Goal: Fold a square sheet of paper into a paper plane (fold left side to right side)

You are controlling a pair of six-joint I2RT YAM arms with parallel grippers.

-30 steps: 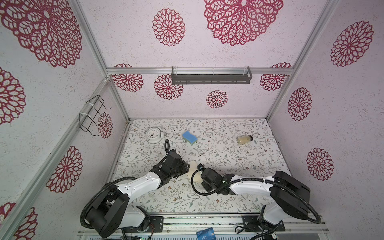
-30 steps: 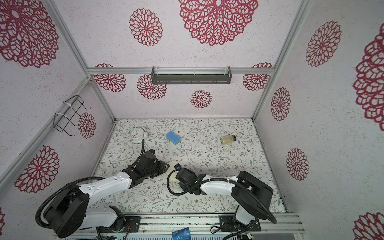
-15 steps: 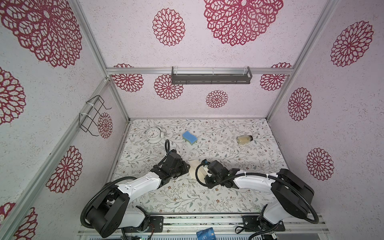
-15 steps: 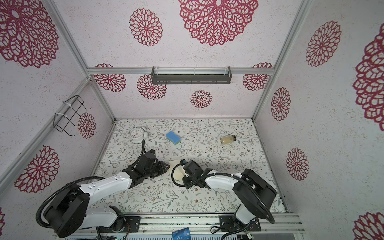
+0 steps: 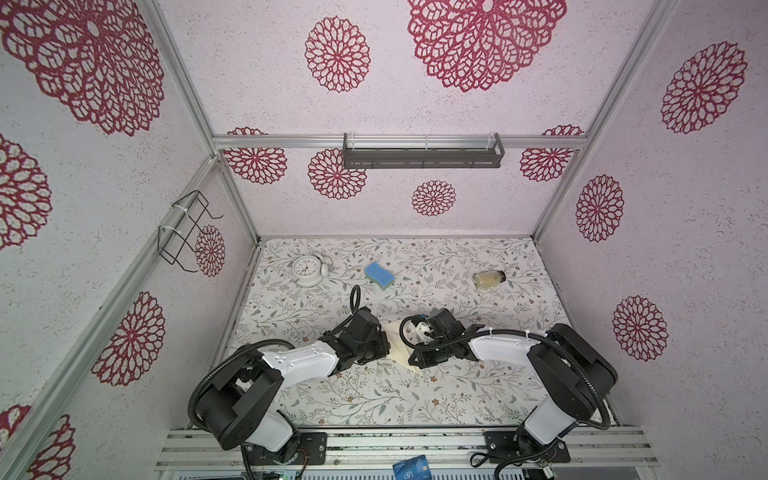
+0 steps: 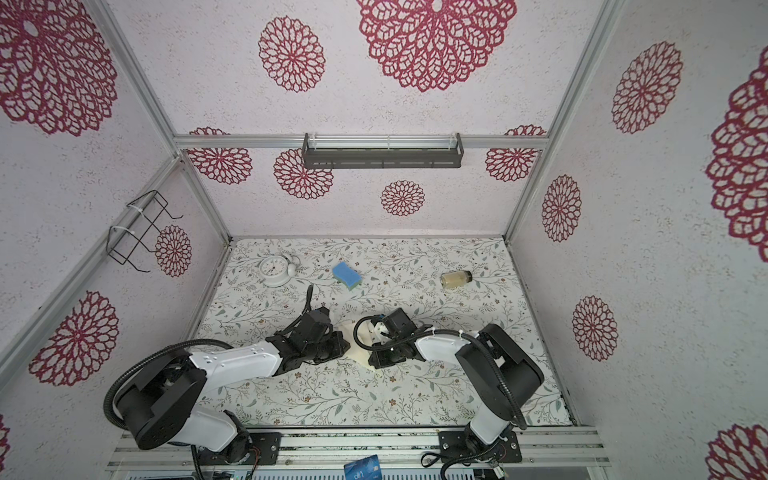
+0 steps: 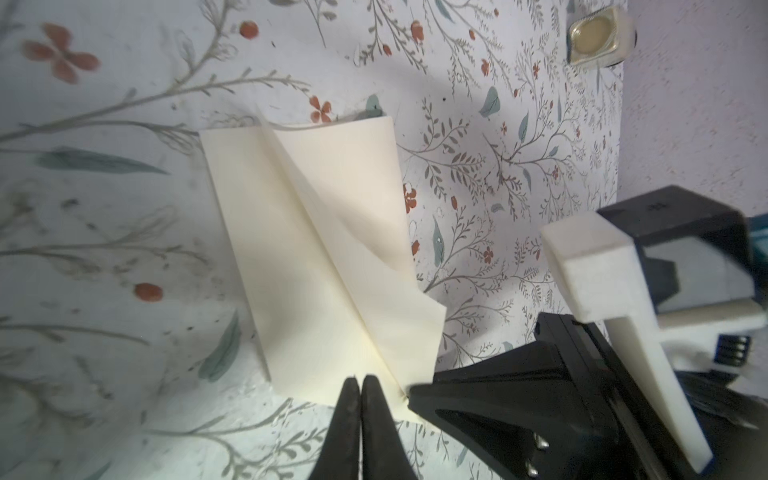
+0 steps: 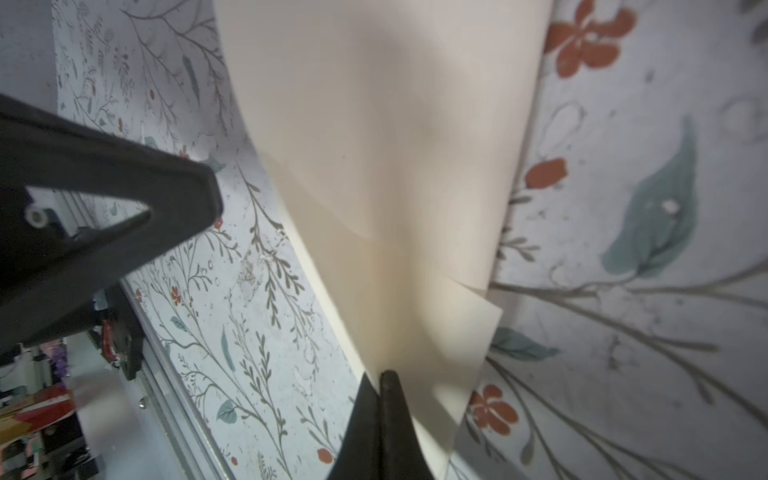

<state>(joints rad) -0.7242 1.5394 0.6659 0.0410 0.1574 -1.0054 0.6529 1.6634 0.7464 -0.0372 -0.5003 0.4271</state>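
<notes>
The square sheet of paper (image 5: 398, 345) (image 6: 356, 352) lies mid-table, cream and folded over into a narrow oblong with a diagonal crease (image 7: 316, 232). One flap is lifted and curved (image 8: 386, 137). No dart-shaped paper plane is in view. My left gripper (image 5: 386, 350) (image 7: 360, 380) is shut, its tips together over the paper's near edge. My right gripper (image 5: 417, 360) (image 8: 380, 376) is shut on the raised flap's edge. Its black finger (image 7: 419, 392) meets the paper's corner beside my left tips. The arms hide most of the paper in both top views.
A white alarm clock (image 5: 307, 270), a blue sponge (image 5: 379, 275) and a jar on its side (image 5: 489, 279) lie toward the back. A wire rack (image 5: 183, 232) hangs on the left wall and a grey shelf (image 5: 422, 156) on the back wall. A blue card (image 5: 410, 467) sits at the front rail.
My right gripper has moved from nearer the front toward the back, over the paper. My left gripper's jaws have closed. The left arm has moved to the right.
</notes>
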